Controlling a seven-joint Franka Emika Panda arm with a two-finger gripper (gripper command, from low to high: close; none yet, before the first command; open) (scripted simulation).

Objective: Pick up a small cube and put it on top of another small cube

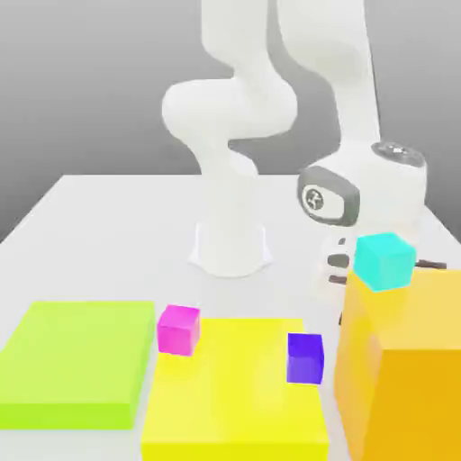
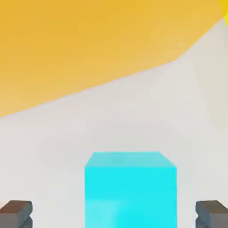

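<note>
1. The gripper point(image 2: 114, 213) is hanging with its fingers point(image 2: 16, 213) spread wide and empty, one on each side of a cyan cube point(image 2: 130, 189).
2. In the exterior view that cube point(image 1: 384, 260) is hidden behind the orange block, toward the table's point(image 1: 117, 225) right side; whether it is touching the block I cannot tell.
3. To grip well, I judge the hand should be keeping the cube centred and the fingers square to its faces while lowering, then closing.
4. Counting: two cyan cubes, one magenta cube point(image 1: 178, 329), one purple cube point(image 1: 304, 358), one orange block, one yellow slab point(image 1: 230, 405), one lime slab point(image 1: 76, 360).
</note>
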